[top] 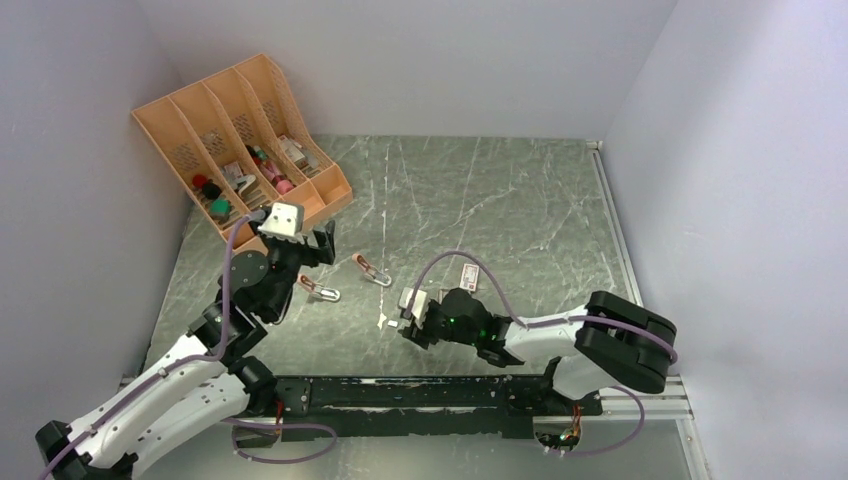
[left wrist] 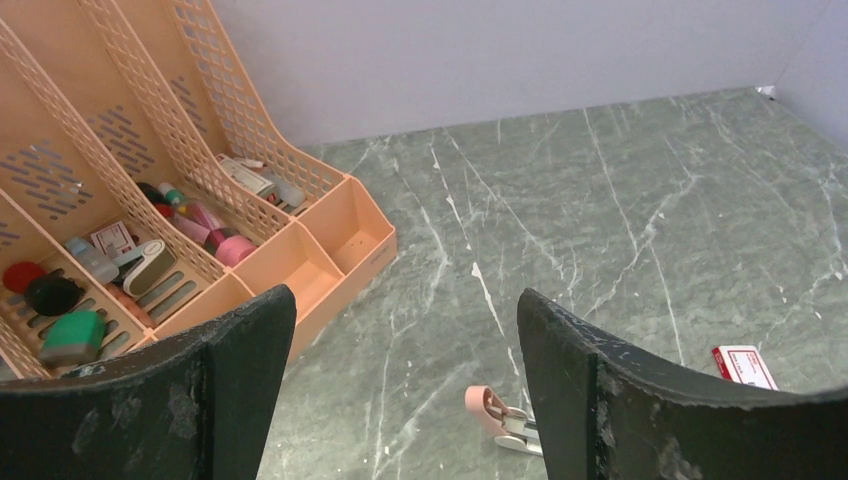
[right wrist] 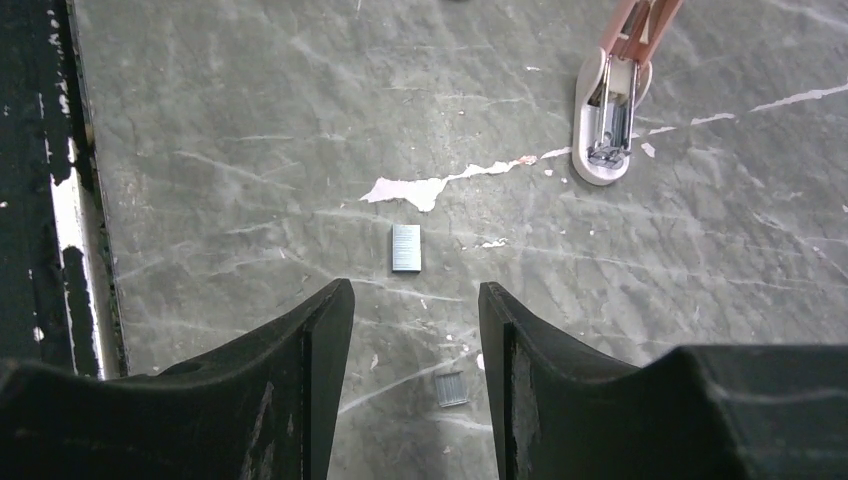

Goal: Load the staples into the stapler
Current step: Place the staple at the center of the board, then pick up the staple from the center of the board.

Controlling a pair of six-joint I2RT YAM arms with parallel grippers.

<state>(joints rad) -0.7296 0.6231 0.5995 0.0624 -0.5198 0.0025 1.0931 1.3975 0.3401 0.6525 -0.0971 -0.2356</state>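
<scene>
Top view: the left tool [top: 322, 240] hangs released beside the orange file organiser [top: 240, 140], at the far left of the grey marbled surface [top: 520, 200]. One pink stapler [top: 372, 268] lies mid-surface, and a second stapler [top: 320, 291] lies nearer the left tool. The red-and-white staple box [top: 470, 277] lies just behind the right tool [top: 408, 322], which sits low.

Left wrist view: fingers [left wrist: 240, 390] wide apart, nothing between them.

Right wrist view: the right tool is released, its fingers [right wrist: 320, 340] parted and gripping nothing. A staple strip [right wrist: 406, 248] lies flat just ahead of the fingertips. A second strip [right wrist: 450, 388] shows on the surface in the gap between them. An opened stapler [right wrist: 610, 120] lies apart from both strips.
</scene>
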